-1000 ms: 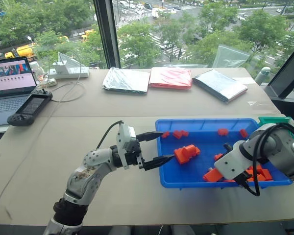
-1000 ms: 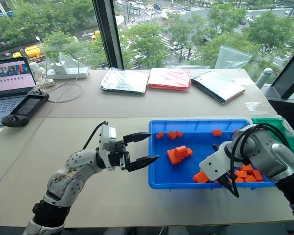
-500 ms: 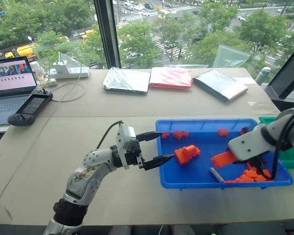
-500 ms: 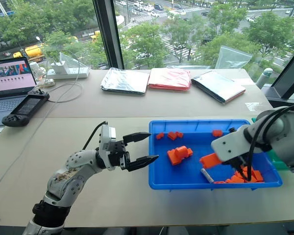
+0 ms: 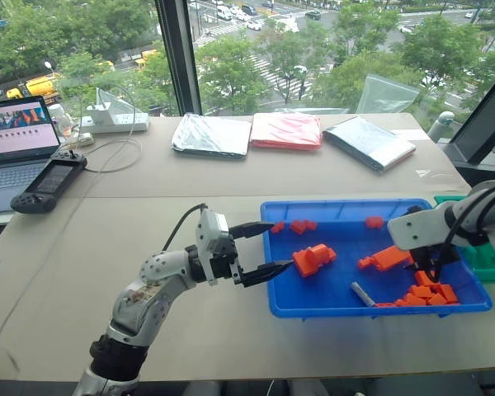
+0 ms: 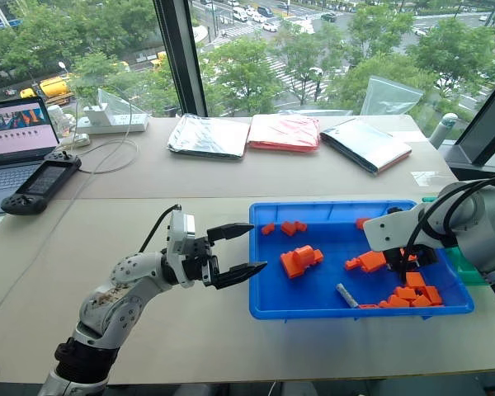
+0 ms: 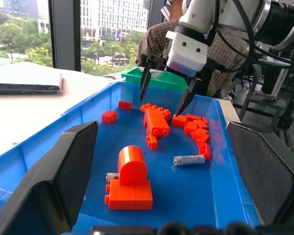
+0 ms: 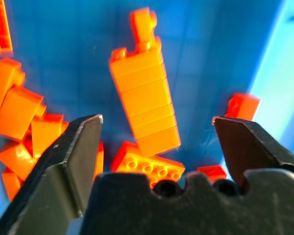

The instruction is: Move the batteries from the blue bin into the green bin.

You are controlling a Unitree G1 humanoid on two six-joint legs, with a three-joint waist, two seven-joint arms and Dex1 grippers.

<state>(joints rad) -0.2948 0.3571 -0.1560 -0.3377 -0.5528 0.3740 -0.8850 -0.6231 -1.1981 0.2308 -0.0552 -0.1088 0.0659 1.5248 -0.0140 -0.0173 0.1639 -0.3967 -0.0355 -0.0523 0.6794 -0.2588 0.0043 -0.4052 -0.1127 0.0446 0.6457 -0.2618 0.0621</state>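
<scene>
Over the blue bin [image 5: 346, 203]: we see the right gripper [image 7: 161, 100] hanging above the bin's right half, pointing steeply down, jaws spread wide with nothing between them

Right claw: released and empty; a long orange brick [image 5: 389, 258] lies on the blue floor just under it, clear of both fingers

Battery [image 5: 363, 294]: what we take for the task's thing is a small silver cylinder, lying flat on the bin floor close to the near wall, between the heap of orange bricks [image 5: 429, 293] and the arched brick stack [image 5: 313, 259]

Which way it lies: from the right claw, toward the robot's left and nearer the robot; we judge that the coming reach must go that way and down

Long axis: slanted across the bin, square to neither wall, so we expect the wrist will need turning for the fingers to close across the cylinder

Left gripper [image 5: 262, 250]: also released, fingers wide apart and holding nothing, at the bin's left wall

Nearer arm: the right, in our judgement; the arched stack sits between the left claw and the battery

Green bin [image 5: 488, 264]: just past the blue bin's right end, on the right arm's side
</scene>
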